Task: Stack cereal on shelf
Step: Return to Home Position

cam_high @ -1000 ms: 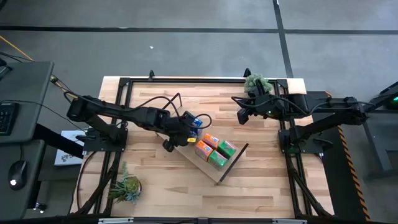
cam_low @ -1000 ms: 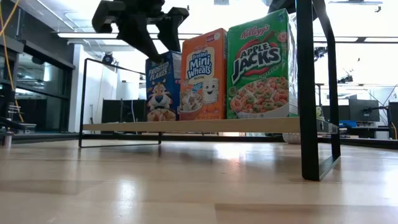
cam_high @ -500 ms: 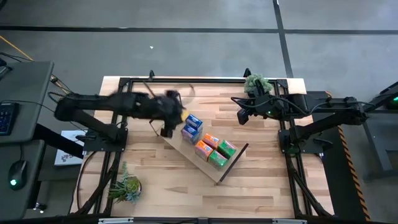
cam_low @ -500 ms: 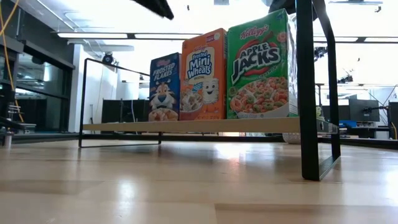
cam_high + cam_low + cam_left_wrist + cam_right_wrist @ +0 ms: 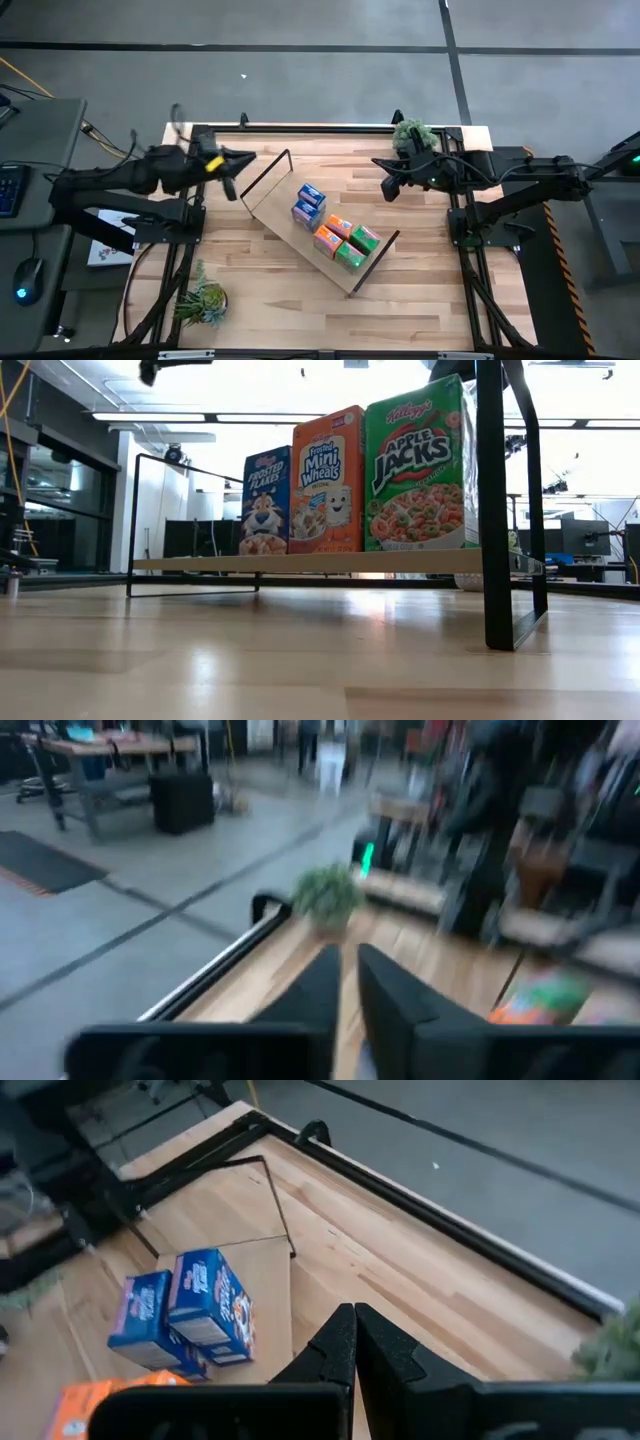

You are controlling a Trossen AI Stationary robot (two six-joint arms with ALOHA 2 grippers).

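Your left gripper is over the far-left corner of the striped wooden tabletop, apart from the long flat light-wood shelf with black wire frame ends. Its fingers are all but closed, with only a thin slit between them and nothing held. That wrist view is blurred.

Your right gripper hangs at the far-right side near a small green plant. Its fingers are pressed together and empty.

The shelf lies diagonally mid-table, running far-left to near-right. The cereal stands upright on it in a row:
- two small blue cardboard cereal boxes, touching
- small orange cardboard cereal boxes
- small green cardboard cereal boxes, nearest the near-right frame end

From above, orange and green also read as pairs.

The low view shows one front per colour, side by side on the board: blue, orange, green. The far-left stretch of the board is uncovered.

A second green plant is at the near-left corner.
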